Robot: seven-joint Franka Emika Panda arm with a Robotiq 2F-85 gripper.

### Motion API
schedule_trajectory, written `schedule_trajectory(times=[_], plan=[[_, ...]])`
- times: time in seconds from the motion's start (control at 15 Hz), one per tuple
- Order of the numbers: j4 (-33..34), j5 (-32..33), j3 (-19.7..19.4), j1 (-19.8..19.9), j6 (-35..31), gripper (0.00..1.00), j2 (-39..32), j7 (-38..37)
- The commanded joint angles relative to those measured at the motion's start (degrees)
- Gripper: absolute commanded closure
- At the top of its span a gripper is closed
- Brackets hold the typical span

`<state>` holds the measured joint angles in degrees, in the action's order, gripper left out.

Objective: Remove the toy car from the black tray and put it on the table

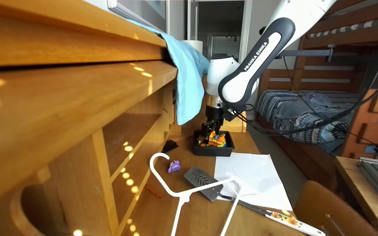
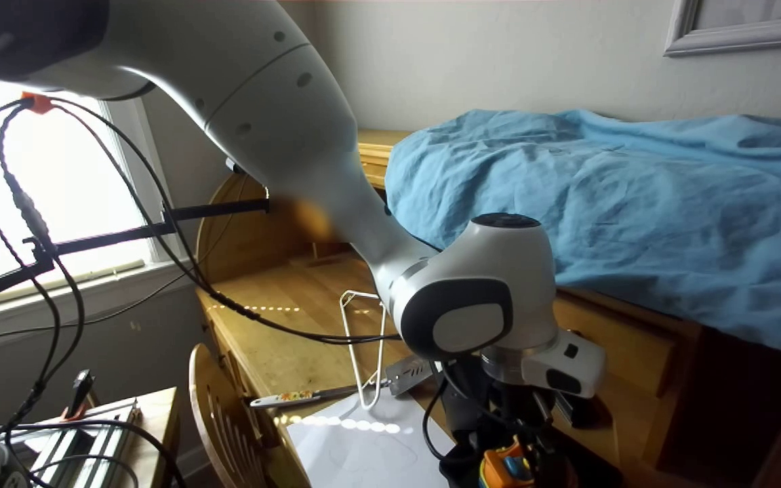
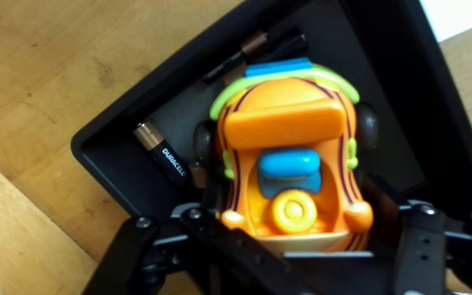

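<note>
Gripper [image 3: 295,193] down at black tray [image 3: 408,61], jaws either side of toy car [image 3: 283,127]; car's long axis runs between them. From here, can't tell whether they clamp.

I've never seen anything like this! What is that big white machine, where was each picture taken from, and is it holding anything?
That's a jointed robot arm, steered by a person. Its "hand" is the black pincer. Two pictures come from cameras standing apart from it; the close-up looks down from a camera on its wrist. The pincer straddles an orange toy car sitting in a black tray, along with a Duracell battery. Whether it grips the car, I can't tell. Also on the wooden table are a white paper sheet, a spatula with a flowered handle, a white clothes hanger and a small purple object.
</note>
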<state>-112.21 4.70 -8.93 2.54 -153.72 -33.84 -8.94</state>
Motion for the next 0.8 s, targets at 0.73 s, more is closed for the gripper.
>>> schedule_trajectory(times=[0.73], plan=[[-14.2,17.5,-10.8,-13.5,0.9,0.40,16.7,-17.3]])
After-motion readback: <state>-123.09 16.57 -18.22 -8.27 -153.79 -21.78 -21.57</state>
